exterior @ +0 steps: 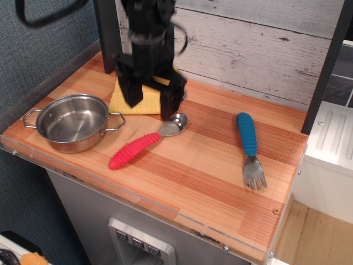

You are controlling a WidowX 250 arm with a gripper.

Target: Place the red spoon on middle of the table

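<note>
The red spoon lies flat on the table, its ribbed red handle pointing front-left and its metal bowl toward the back right. It rests left of the table's middle, just right of the pot. My gripper hangs above and behind the spoon, clear of it. Its two black fingers stand apart, open and empty.
A steel pot with two handles stands at the front left. A yellow cloth lies behind it, partly under my gripper. A blue-handled fork lies at the right. A white plank wall runs along the back.
</note>
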